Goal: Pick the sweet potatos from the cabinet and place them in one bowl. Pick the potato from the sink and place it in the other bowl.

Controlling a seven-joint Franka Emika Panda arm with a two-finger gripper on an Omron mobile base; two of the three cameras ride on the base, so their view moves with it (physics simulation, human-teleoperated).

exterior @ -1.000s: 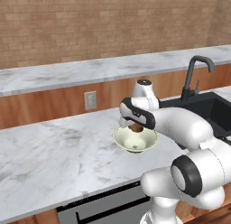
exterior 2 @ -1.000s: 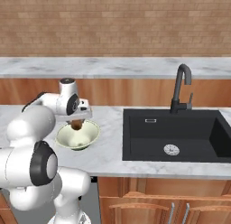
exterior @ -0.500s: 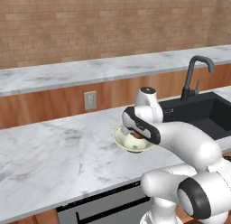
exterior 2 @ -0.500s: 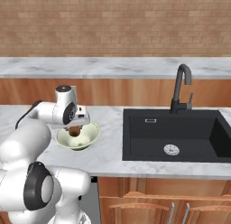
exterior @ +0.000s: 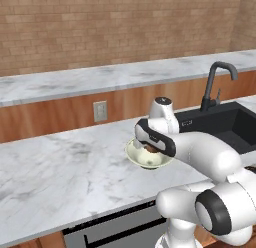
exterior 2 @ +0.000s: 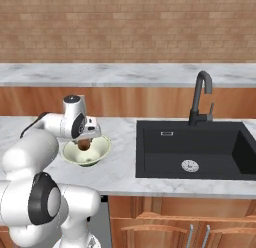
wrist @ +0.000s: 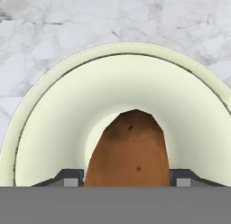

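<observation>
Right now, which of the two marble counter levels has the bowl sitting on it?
The front counter, level with the sink, carries the pale cream-green bowl. The gripper holds the potato inside it. The rear counter against the brick wall is higher.

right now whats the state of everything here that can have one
gripper: closed on the potato, lowered into the bowl
potato: held between the fingers, inside the pale bowl
pale cream-green bowl: upright on the counter, nothing else in it
sink: empty, drain bare
faucet: no water running
</observation>
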